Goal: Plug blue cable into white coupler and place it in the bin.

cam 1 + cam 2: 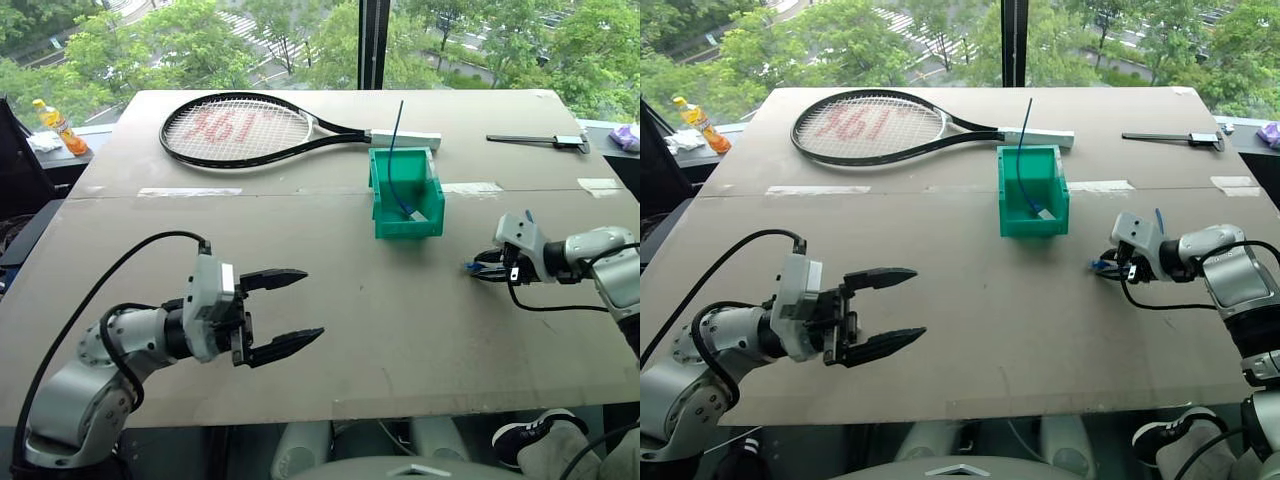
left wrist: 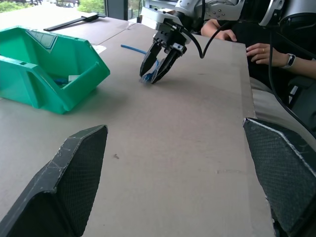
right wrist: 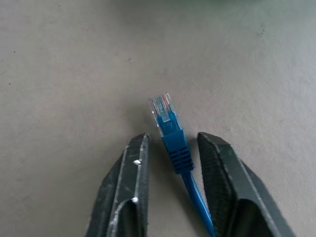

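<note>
Green bin (image 1: 381,190) on the table, blue cable (image 1: 396,160) inside

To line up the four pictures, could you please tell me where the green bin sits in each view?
Left eye view: the bin is right of centre, below the racket handle.
Right eye view: the bin is just right of centre.
Left wrist view: far left.
Right wrist view: not in it.
Shared landmark: the racket handle.

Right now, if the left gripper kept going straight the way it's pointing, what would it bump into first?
Probably the right gripper, whose jaws straddle the blue cable on the table. The left gripper points across bare tabletop toward it; the green bin sits off to one side. Depth is hard to judge.
</note>
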Robot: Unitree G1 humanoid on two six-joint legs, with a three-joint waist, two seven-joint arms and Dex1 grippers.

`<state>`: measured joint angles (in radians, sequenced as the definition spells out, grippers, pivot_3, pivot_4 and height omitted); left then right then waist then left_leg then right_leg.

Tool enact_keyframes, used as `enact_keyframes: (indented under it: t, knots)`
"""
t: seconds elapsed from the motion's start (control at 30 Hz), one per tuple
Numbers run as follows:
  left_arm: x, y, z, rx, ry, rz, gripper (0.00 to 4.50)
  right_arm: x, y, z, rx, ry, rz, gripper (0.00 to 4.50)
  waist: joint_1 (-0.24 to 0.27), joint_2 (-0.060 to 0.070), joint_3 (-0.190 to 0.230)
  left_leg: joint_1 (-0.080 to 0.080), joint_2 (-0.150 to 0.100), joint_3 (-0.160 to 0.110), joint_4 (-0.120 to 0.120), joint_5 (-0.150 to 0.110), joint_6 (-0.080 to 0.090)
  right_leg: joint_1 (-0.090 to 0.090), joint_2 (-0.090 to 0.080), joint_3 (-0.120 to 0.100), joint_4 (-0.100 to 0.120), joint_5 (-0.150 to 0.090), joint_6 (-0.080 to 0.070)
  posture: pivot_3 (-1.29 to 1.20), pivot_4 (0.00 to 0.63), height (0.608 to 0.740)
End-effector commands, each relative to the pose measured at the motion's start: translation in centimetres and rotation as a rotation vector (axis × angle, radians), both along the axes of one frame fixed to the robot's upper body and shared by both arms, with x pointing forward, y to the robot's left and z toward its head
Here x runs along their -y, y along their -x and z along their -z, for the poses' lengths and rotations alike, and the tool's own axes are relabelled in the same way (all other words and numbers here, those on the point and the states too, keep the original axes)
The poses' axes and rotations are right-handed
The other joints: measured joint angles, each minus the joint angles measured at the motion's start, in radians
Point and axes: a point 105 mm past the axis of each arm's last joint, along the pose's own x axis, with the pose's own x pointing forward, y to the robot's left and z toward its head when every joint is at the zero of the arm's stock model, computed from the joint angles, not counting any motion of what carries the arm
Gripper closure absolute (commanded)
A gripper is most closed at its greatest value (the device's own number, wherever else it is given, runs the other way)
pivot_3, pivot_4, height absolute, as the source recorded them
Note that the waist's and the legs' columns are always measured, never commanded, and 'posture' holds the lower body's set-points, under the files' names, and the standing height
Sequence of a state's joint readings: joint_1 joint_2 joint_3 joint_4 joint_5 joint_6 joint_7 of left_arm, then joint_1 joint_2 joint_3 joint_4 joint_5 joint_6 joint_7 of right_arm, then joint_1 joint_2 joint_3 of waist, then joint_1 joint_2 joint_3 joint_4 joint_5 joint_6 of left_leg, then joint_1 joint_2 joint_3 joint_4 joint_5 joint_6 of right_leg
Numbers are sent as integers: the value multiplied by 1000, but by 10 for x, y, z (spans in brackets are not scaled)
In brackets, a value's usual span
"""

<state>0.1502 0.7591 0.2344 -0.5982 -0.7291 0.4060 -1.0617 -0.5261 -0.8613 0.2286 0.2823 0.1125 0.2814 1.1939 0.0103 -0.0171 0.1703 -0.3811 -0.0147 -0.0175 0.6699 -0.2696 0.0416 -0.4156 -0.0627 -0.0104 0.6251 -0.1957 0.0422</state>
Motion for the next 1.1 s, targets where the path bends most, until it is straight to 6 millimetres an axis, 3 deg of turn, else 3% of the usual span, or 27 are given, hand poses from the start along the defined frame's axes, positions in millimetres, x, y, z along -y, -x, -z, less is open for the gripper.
enact_keyframes:
  t: [0.03, 0.17, 0.3, 0.43, 0.47, 0.67, 0.77, 0.93, 1.1]
  knots:
    - [1, 3, -4, 43, -6, 11, 0, -14, 11, -8, 4, 4, -89, 4478, 1, 0, 0, 0, 0, 0, 0, 0, 0, 0, 0, 0, 0, 0, 0, 0, 150, 740]
    - [-2, 3, -1, 39, -11, 10, 0, -54, 29, -14, 3, -22, -205, 4478, 0, 1, 0, -1, 0, -2, -1, 0, 0, -2, 0, -1, 0, 0, 0, 0, 150, 740]
    - [-7, 0, 6, 28, -32, 1, 0, -119, 35, -6, 47, -33, -289, 4478, -6, 0, 0, -2, 1, -2, -1, 0, 0, -2, 1, -1, 0, 0, 0, 0, 150, 740]
    - [-11, -5, 13, 28, -67, -22, 0, -145, 35, 11, 46, 0, -342, 4478, -3, 1, 1, -2, 0, -3, -1, 0, 0, -2, 0, -2, 1, 0, 0, 0, 150, 740]
    - [-12, -6, 15, 34, -86, -31, 0, -149, 35, 15, 37, -3, -351, 4116, -2, 0, 0, -2, 0, -3, -1, 0, 0, -2, 0, -2, 0, 0, 0, 0, 150, 740]
    - [-11, -13, 23, 46, -144, -27, 0, -141, 29, 15, 77, 8, -353, 1538, -3, -2, -1, -1, 0, -3, -1, 0, 0, -1, 0, -2, 0, 0, 0, 0, 150, 740]
    - [-1, -26, 32, 35, -240, -8, 0, -130, 41, -22, 167, -148, -337, 229, 15, -1, 0, -3, 0, -6, -1, 0, 0, -1, 0, -4, 0, 0, -1, 0, 150, 740]
    - [18, -46, 37, 45, -331, 58, 0, -107, 73, -40, 172, -287, -263, 65, 11, 1, 1, -6, -3, -7, -1, 0, 0, -2, -1, -5, -2, 0, -1, 0, 150, 740]
    - [41, -70, 39, 82, -390, 141, 0, -81, 105, -41, 271, -363, -80, 65, 10, 0, 1, -6, -2, -9, -1, 0, 0, -2, 0, -7, 0, 2, 3, 0, 150, 740]
